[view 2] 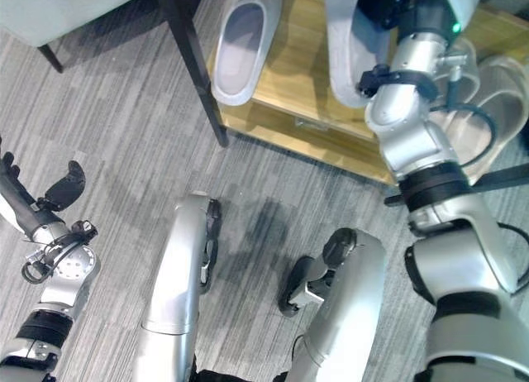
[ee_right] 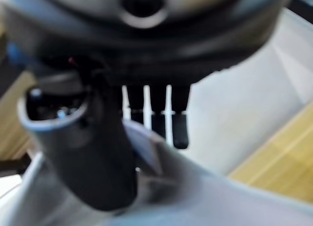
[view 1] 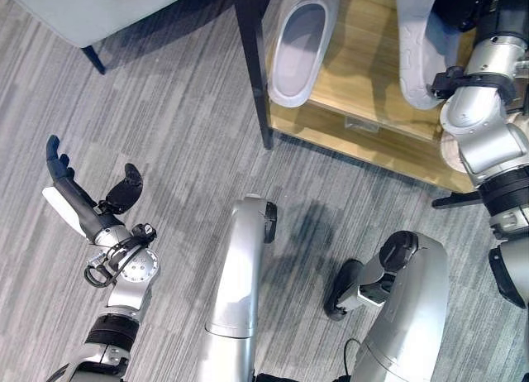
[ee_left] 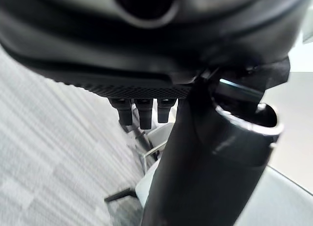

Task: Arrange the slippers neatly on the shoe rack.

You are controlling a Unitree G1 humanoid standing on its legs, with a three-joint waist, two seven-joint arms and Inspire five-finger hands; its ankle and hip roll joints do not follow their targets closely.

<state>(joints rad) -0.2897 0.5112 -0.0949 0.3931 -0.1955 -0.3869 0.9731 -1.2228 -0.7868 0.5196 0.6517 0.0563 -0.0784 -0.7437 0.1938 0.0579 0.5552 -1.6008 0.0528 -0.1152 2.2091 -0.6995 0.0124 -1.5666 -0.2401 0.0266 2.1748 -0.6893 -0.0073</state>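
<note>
A pale lavender slipper [view 1: 299, 45] lies on the wooden shoe rack [view 1: 364, 64], near its left end, with its opening facing up. A second slipper of the same colour [view 2: 345, 55] is held further right above the same shelf. My right hand [view 2: 390, 6] is on that second slipper's far end. In the right wrist view the slipper's edge [ee_right: 161, 182] runs between the thumb [ee_right: 85, 152] and the fingers [ee_right: 168, 116], which pinch it. My left hand [view 1: 78, 192] hovers over the carpet at the lower left, fingers straight and thumb spread, holding nothing.
The rack's black leg [view 1: 252, 64] stands at its left front corner. A grey seat [view 1: 99, 10] with a dark leg sits at the back left. Another pair of pale slippers [view 2: 496, 80] lies low at the rack's right end. Grey carpet lies before the rack.
</note>
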